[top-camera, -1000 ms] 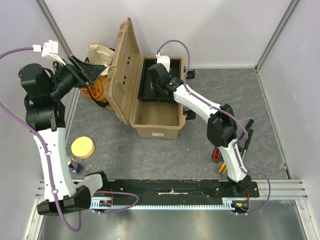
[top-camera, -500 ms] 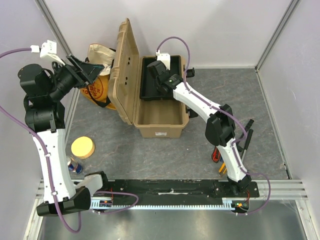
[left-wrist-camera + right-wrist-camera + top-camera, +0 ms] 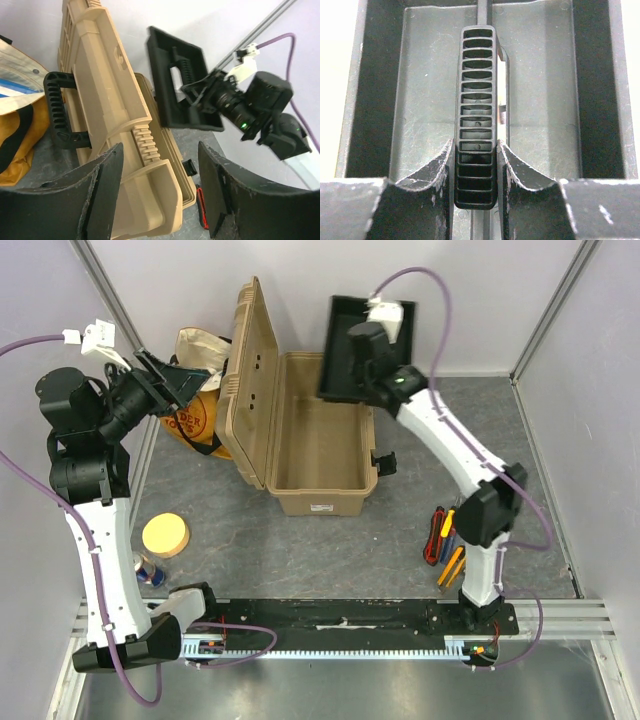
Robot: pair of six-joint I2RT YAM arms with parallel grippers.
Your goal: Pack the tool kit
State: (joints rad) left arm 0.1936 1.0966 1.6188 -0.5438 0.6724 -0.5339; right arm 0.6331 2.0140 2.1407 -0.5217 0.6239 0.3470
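Right wrist view: clamping right gripper (image 3: 476,150) on handle (image 3: 476,90) of black tray (image 3: 340,350), holding it tilted by open toolbox (image 3: 315,502); holding left gripper (image 3: 160,150) apart nearby.

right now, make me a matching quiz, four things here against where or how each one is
Things:
1 tray
2 toolbox
3 hand tools
4 disc

Place or state:
a lying right of the toolbox
b open, lid up
c held up in the right claw
d lying left of the toolbox

Pairs: 1-c, 2-b, 3-a, 4-d
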